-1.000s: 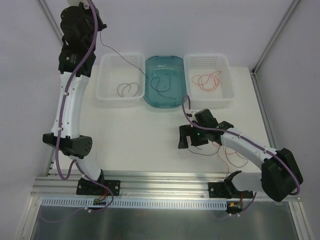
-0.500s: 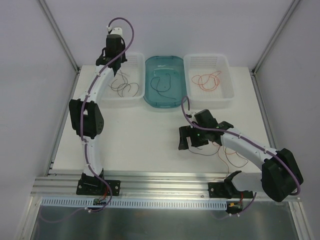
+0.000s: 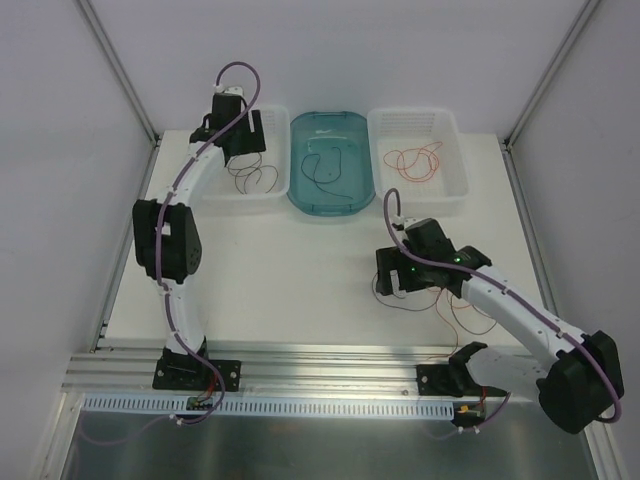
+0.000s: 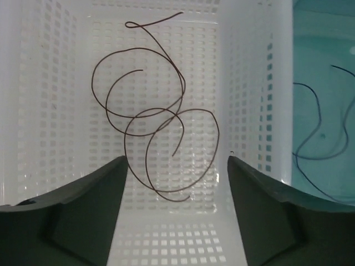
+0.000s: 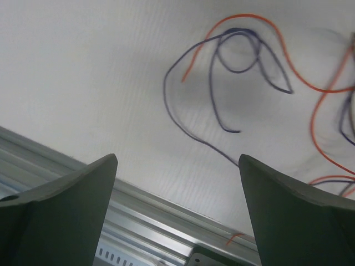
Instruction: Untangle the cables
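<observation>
Both gape empty: left gripper (image 4: 177,159) over brown cables (image 4: 152,119), right gripper (image 5: 177,156) over a tangle (image 5: 239,70) (partly off-frame).

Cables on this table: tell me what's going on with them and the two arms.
The arms seem to be sorting curly wires by colour. The left gripper hangs open over the left white basket, where brown wires lie loose. The teal tray holds a dark wire and the right white basket orange wires. The right gripper, also open and empty, hovers over the table where a dark blue wire and an orange wire lie tangled, not yet picked.
</observation>
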Action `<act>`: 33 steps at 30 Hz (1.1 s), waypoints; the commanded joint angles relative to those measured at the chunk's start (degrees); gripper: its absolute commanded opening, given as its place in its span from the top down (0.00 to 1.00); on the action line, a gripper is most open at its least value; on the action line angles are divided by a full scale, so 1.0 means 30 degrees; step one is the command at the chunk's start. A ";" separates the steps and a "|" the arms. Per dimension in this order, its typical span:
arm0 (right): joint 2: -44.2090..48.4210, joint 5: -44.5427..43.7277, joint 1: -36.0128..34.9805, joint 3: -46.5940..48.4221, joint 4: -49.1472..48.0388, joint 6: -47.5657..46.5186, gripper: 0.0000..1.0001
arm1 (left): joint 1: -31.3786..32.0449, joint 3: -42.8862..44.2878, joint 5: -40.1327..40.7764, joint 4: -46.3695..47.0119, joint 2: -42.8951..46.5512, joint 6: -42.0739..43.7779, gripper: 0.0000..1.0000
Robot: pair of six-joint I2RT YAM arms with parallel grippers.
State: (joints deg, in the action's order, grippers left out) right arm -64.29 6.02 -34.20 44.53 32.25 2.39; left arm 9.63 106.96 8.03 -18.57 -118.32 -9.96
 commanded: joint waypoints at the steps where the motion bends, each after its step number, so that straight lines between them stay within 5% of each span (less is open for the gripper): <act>1: 0.0980 -0.3089 0.1287 0.0742 0.1817 0.0460 0.04 | -0.0133 -0.0931 -0.2321 -0.0519 0.3986 -0.1863 0.20; 3: 0.1418 -0.3847 0.2397 0.0478 0.2139 0.0724 0.04 | -0.0075 -0.2594 -0.4185 -0.0578 0.5656 -0.2918 0.02; 4: 0.1595 -0.4172 0.2723 0.0362 0.2199 0.1016 0.04 | -0.0017 -0.3243 -0.4607 -0.0636 0.6213 -0.3241 0.01; 13: 0.3091 -0.7191 0.5537 -0.0429 0.2435 0.2015 0.07 | 0.3139 -1.1360 -0.6428 -0.0637 1.1928 -0.5178 0.01; 19: 0.2008 -0.5324 0.8113 -0.1978 0.0387 0.1634 0.11 | 0.5810 -1.5491 -0.6427 -0.0637 1.4477 -0.5409 0.01; 25: 0.0017 -0.2362 0.8879 -0.2685 -0.2602 0.1488 0.35 | 0.7101 -1.8920 -0.6780 -0.0608 1.6704 -0.6871 0.01; 29: -0.0805 -0.0719 0.8500 -0.3008 -0.4273 0.2188 0.76 | 0.8593 -2.0590 -0.5757 0.0034 1.7555 -0.8981 0.01; 33: -0.0806 -0.0339 0.5842 -0.3009 -0.5036 0.3738 0.94 | 1.0497 -2.2026 -0.4730 0.1703 1.7264 -1.1004 0.03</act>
State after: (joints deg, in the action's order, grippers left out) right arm -66.83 1.02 -11.84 35.29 22.20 9.13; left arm 38.02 43.35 -9.26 -18.41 -66.43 -35.66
